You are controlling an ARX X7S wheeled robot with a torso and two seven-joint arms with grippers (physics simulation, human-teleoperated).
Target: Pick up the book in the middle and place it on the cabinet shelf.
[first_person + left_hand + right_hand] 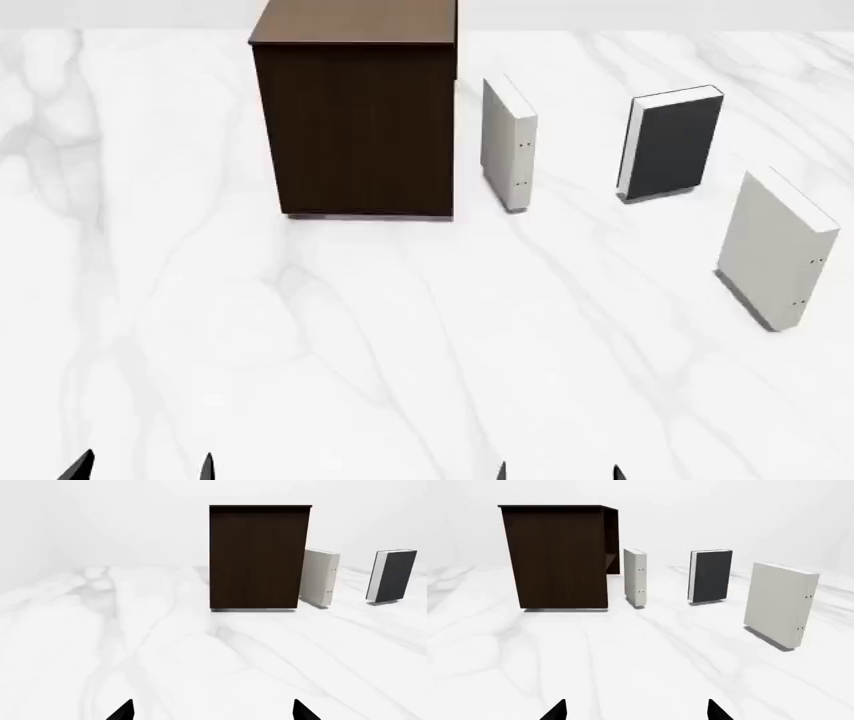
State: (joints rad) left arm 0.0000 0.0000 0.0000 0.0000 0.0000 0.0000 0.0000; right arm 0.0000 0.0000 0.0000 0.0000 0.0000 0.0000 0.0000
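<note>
Third book [780,604] beyond left wrist view

Charcoal book [674,145] stands upright, apparently apart from brown cabinet [358,125].

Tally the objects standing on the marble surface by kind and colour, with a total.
Off-white books: 2, one beside the cabinet, one nearer at the right
Dark grey book: 1
Dark-brown cabinet: 1
Total: 4
</note>
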